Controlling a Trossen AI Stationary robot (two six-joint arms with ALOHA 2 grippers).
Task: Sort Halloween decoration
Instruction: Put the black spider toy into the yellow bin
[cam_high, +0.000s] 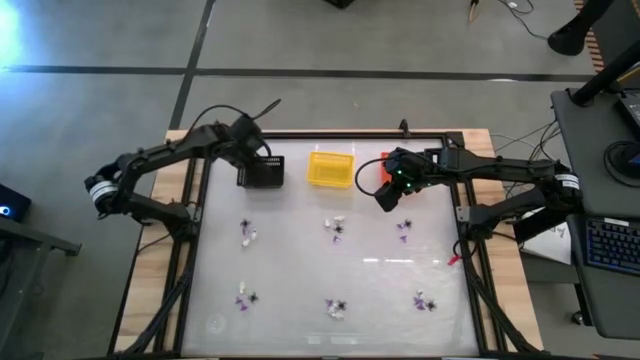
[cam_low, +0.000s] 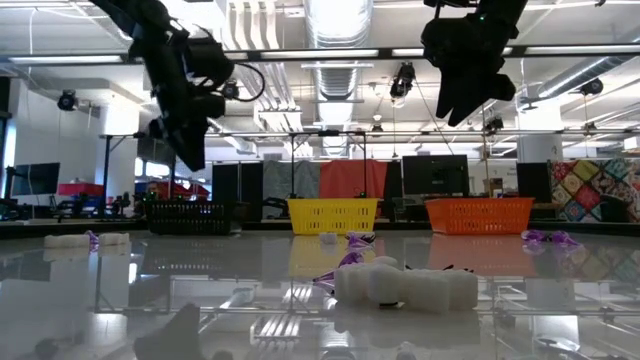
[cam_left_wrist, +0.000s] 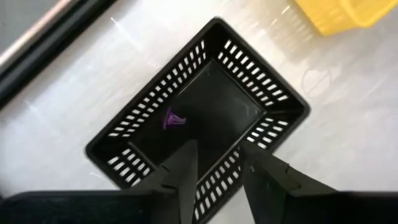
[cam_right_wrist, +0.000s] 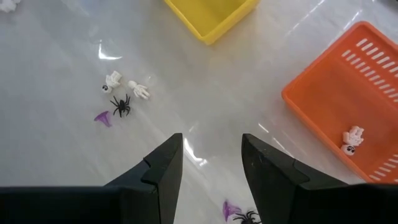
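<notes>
My left gripper hangs open over the black basket, pointing steeply down with nothing between its fingers. One purple trinket lies on the basket's floor. My right gripper hovers open above the table beside the orange basket, where a white skeleton trinket lies. Below and ahead of it on the table lie white pieces, a black spider and a purple trinket. More small clusters of decoration are scattered over the table.
The yellow basket stands between the black and the orange ones along the far side of the table. A raised frame borders the glossy white table top. Another purple piece and spider lie close under my right gripper.
</notes>
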